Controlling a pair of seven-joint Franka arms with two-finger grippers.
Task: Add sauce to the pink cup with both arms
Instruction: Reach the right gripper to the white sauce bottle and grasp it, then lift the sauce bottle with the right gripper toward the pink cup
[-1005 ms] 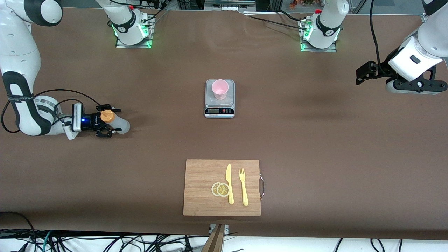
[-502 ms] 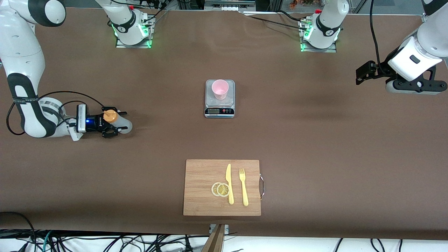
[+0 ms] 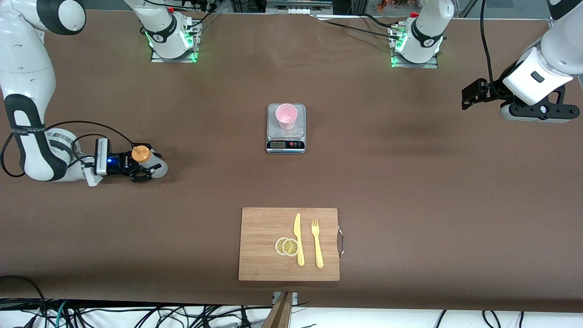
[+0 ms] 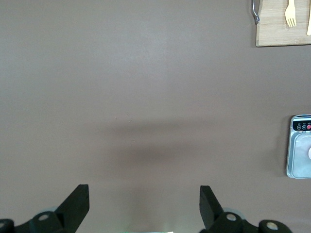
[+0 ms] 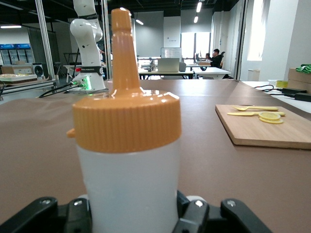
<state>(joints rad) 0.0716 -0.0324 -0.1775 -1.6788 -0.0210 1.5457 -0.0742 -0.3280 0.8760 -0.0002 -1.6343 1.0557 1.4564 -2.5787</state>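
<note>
Pink cup (image 3: 286, 116) sits on a scale (image 3: 285, 141); cutting board (image 3: 264, 269) nearer. Right gripper (image 3: 145, 165) fingers, open before, now clamp the sauce (image 3: 146, 160); left gripper (image 3: 469, 94) fingers spread, waiting.

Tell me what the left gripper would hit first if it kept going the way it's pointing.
Probably just bare table. The left gripper, open, looks down on plain brown cloth; the scale and board sit off to the side of its line.

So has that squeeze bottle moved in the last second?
Yes, slightly. The squeeze bottle, in the right hand, slid away from the scale, toward the right arm's end.
</note>
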